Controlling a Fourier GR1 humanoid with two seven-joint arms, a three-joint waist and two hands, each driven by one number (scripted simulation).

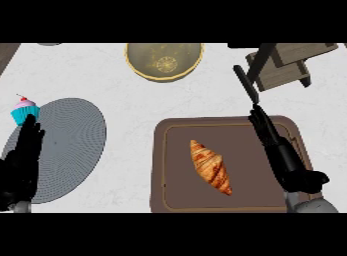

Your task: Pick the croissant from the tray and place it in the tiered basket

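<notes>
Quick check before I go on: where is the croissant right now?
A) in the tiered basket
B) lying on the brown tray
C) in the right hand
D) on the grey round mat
B: the croissant lies on the brown tray, with the right hand stretched open over the tray's right side, apart from it.

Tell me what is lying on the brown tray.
A croissant lies on the tray, left of centre. The right hand stretches over the tray's right side with straight fingers, covering that strip; nothing else shows on it.
</notes>
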